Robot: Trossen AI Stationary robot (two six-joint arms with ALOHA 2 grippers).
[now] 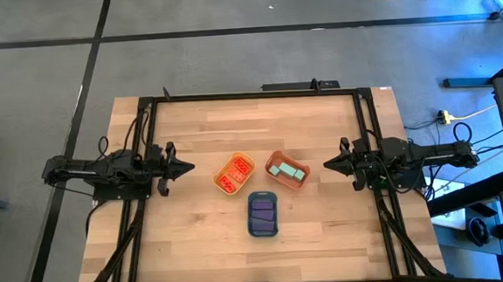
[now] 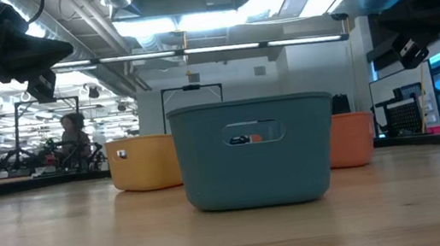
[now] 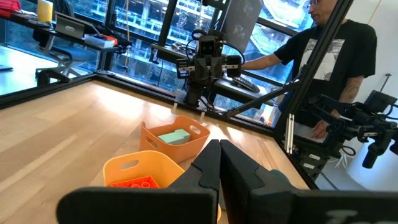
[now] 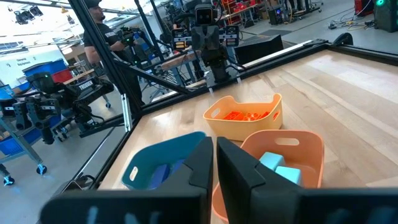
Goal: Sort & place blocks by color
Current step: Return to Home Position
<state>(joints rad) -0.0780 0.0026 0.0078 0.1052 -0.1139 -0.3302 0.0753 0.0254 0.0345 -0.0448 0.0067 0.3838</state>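
Observation:
Three small trays stand in the middle of the table. The yellow tray holds red-orange blocks. The orange tray holds teal blocks. The blue tray holds purple blocks. My left gripper hovers shut, left of the yellow tray, raised above the table. My right gripper hovers shut, right of the orange tray, also raised. Neither gripper touches anything.
A black frame runs along the table's far edge and sides. Bare wood lies all around the trays. A person stands beyond the table's right side, and another person sits far behind in the room.

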